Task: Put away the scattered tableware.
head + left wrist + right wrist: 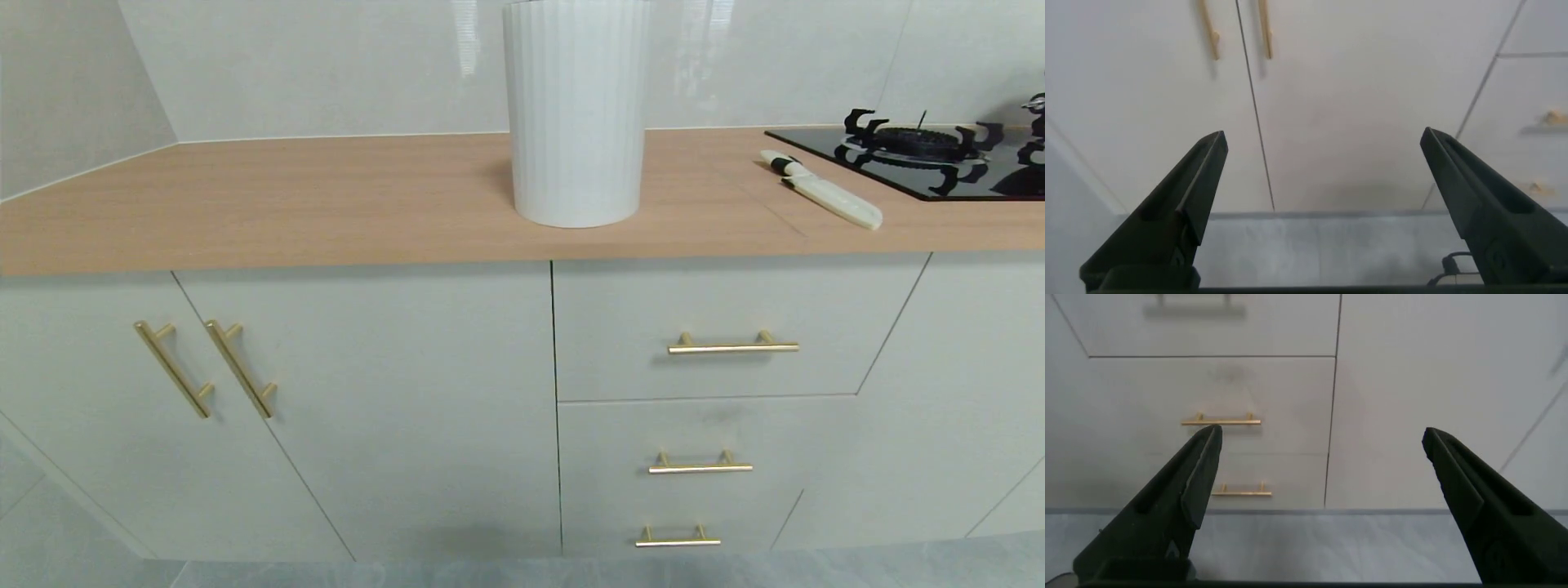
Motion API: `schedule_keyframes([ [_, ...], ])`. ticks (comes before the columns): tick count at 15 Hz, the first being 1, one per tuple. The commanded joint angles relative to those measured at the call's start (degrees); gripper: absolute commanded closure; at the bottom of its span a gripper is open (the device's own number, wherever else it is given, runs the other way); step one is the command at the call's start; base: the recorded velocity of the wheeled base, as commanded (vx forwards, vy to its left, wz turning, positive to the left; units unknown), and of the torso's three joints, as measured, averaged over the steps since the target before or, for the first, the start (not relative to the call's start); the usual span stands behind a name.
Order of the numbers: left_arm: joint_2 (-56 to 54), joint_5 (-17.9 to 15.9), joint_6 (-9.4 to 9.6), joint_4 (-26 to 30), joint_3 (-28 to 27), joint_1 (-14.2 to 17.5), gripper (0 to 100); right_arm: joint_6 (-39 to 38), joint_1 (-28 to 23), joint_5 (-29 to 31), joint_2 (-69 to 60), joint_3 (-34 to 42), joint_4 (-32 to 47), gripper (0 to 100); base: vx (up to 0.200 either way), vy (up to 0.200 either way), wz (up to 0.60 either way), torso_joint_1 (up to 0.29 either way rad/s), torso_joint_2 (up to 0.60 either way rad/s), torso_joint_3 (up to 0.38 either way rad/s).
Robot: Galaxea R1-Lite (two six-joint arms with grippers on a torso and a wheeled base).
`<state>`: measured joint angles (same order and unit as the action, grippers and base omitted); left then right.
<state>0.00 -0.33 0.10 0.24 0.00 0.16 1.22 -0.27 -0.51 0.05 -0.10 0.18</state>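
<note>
Kitchen interior: a wooden countertop (286,204) over pale cabinet doors (392,408) and drawers (620,327) (brass bar handles (732,346)), a black gas hob (914,145) set in, a knife (824,192) beside it, and a glossy tiled wall (326,65) behind.

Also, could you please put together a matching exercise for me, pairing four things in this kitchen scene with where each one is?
Things
1. white ribbed container
2. knife
3. burner grate
4. top drawer handle

Places
A. lying flat on the countertop, just beside the hob
B. standing upright on the countertop, near its middle
C. on top of the black hob, at the right
D. level across a drawer front, below the countertop

Pairs: 1-B, 2-A, 3-C, 4-D.
</note>
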Motion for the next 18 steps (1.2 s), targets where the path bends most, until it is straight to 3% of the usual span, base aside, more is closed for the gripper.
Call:
schedule_keyframes([
  [1, 0.09, -0.02, -0.01, 0.02, 0.0, 0.02, 0, 0.01, 0.0, -0.02, 0.04, 0.01, -0.01, 0, 0.2, 0.0, 0.0, 0.002, 0.0, 0.007],
  [4, 0.09, -0.02, -0.1, 0.02, 0.0, 0.02, 0, 0.01, 0.0, -0.02, 0.13, 0.01, -0.01, 0, 0.2, 0.0, 0.0, 0.004, 0.0, 0.001],
  [18, 0.0, -0.02, -0.01, -0.07, 0.0, 0.02, 0, 0.01, 0.0, -0.02, 0.13, 0.01, -0.01, 0, 0.0, 0.0, 0.0, 0.014, -0.05, -0.032],
])
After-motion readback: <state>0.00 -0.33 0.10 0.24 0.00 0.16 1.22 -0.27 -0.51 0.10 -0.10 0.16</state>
